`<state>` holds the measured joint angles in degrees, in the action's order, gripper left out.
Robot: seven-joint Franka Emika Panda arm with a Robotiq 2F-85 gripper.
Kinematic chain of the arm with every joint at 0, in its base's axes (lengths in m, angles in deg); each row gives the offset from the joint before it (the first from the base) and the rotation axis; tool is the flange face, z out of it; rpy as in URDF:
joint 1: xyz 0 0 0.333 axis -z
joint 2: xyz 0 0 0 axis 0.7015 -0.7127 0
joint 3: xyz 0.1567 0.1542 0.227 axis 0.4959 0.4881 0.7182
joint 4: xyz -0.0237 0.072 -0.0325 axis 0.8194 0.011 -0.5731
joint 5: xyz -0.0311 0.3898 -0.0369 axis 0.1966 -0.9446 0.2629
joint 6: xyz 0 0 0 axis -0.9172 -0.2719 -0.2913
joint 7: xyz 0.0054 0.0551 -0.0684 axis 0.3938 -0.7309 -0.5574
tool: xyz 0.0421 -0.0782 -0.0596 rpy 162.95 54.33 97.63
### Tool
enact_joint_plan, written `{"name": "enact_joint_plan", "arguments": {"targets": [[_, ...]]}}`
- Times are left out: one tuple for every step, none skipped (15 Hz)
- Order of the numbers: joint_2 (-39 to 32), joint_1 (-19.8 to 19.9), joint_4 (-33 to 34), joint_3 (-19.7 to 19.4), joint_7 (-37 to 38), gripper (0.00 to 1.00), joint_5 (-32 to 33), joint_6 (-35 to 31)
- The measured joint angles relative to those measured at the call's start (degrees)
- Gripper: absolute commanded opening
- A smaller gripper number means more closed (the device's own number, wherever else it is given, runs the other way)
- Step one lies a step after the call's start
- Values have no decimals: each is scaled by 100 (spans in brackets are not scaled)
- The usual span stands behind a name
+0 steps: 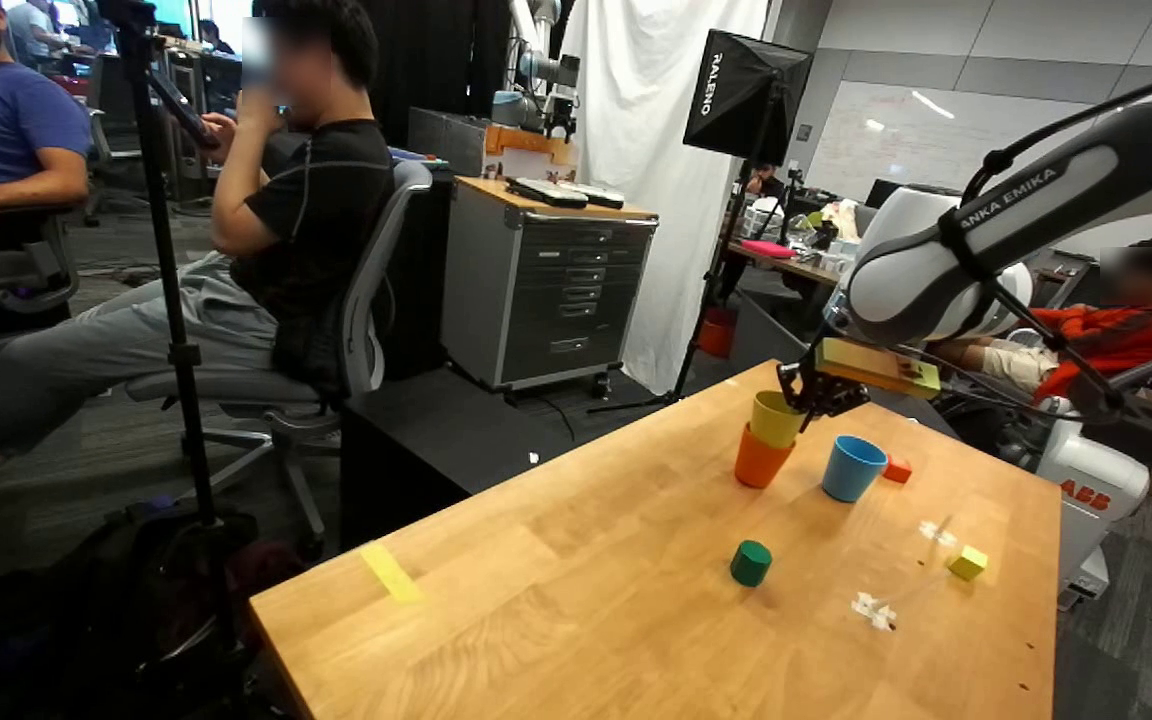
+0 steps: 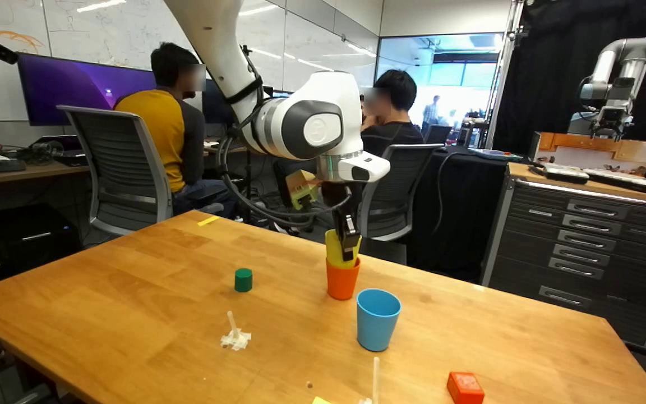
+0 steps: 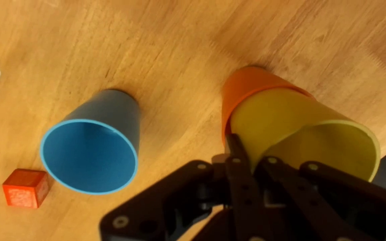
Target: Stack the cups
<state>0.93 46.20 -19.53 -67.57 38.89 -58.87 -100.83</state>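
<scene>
The yellow cup point(image 1: 774, 420) sits with its lower part inside the orange-red cup point(image 1: 762, 462), which stands on the table. In the wrist view the yellow cup point(image 3: 276, 113) rises from the orange-red cup point(image 3: 246, 82) with its mouth open toward the camera. My gripper point(image 1: 800, 408) is shut on the yellow cup's wall, one finger outside and the other inside the cup, its tip hidden. The gripper also shows in an exterior view point(image 2: 347, 249). The blue cup point(image 2: 376, 325) stands upright and apart; it also shows in the wrist view point(image 3: 90, 157).
A red block point(image 3: 25, 189) lies beside the blue cup. A green block point(image 2: 243, 280) and a small yellow block point(image 1: 967, 562) are on the table. Thin upright sticks point(image 2: 232, 321) stand taped to the table. The orange-red cup is near a table edge.
</scene>
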Motion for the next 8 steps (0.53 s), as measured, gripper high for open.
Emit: {"name": "enact_joint_plan", "arguments": {"targets": [[-25, 1, 6, -6, 0, 5, 0, 3], [-53, 1, 11, -17, 0, 5, 0, 4], [-84, 2, 18, -34, 0, 5, 0, 5], [-120, 2, 30, -57, 0, 5, 0, 5], [-160, 3, 49, -79, 0, 5, 0, 5], [-201, 4, 67, -103, 1, 5, 0, 5], [-233, 5, 88, -125, 1, 5, 0, 5], [-247, 5, 116, -141, 2, 6, 0, 9]]}}
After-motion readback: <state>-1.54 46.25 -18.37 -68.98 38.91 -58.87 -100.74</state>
